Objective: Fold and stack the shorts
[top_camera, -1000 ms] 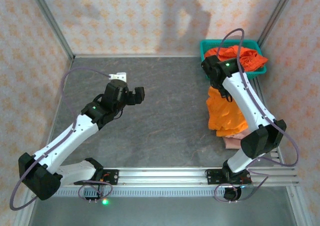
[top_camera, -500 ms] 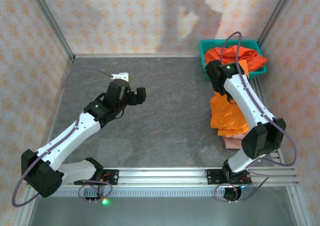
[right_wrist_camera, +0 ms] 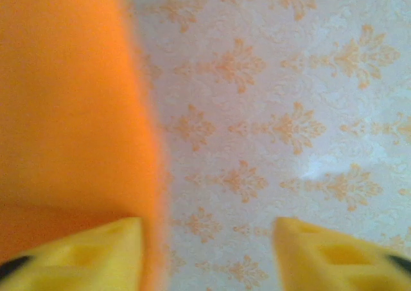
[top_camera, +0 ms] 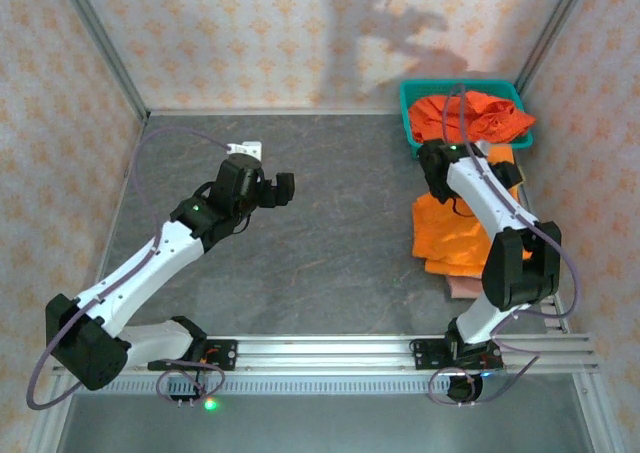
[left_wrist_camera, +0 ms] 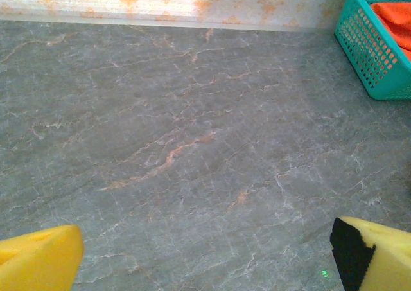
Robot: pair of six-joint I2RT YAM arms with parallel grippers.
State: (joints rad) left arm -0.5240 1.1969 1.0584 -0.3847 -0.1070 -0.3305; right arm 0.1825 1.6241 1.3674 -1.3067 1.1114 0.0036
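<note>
Shorts on table: orange pair (top_camera: 452, 238) lying spread flat at right side, overlapping pink pair (top_camera: 462, 287); 1 s ago it was hanging bunched under R gripper.
Shorts in basket: more orange ones (top_camera: 472, 115) heaping in teal basket (top_camera: 408, 101), far right corner.
R gripper (top_camera: 505, 173): jaws standing apart, pinching nothing; orange cloth (right_wrist_camera: 64, 111) blurring beside 1 finger (right_wrist_camera: 96, 252); was clamped 1 s ago.
L gripper (top_camera: 283, 188): jaws spread wide, hovering over bare table (left_wrist_camera: 192, 143), gripping nothing; has drifted slightly farther in.

I log bright, even light, a soft shadow on the back wall (top_camera: 410, 33), and my right wrist view smearing the orange shorts (right_wrist_camera: 70, 98) out of focus.
</note>
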